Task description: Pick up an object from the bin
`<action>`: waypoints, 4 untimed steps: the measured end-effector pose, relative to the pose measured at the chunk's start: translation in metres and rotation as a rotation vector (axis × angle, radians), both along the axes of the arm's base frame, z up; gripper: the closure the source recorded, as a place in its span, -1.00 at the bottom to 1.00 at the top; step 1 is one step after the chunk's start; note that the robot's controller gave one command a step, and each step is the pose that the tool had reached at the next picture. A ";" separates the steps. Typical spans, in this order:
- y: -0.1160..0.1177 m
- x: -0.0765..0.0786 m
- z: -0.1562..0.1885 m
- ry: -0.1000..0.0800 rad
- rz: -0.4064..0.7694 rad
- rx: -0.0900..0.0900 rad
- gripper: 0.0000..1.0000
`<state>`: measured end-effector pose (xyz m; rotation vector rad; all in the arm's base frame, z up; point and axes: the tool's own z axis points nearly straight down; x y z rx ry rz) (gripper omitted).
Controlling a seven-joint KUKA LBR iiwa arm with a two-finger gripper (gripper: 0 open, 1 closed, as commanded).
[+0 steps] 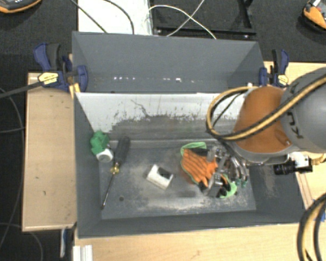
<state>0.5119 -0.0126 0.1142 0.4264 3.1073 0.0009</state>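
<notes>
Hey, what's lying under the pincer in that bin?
Under the pincer lies an orange thing with green edging, at the right of the bin. Its right part is covered by the pincer.

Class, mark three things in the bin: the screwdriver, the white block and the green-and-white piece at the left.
screwdriver (115, 169), camera view, collar below its black handle.
white block (158, 176), camera view, its top face.
green-and-white piece (101, 145), camera view, its green body.
</notes>
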 end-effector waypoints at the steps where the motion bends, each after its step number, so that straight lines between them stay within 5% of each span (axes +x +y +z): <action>1: 0.053 0.015 -0.014 0.010 -0.053 0.003 -1.00; 2: 0.022 0.032 -0.043 -0.002 -0.108 0.001 -1.00; 3: 0.077 -0.018 -0.044 0.010 -0.361 0.004 1.00; 4: 0.077 -0.018 -0.044 0.010 -0.361 0.004 1.00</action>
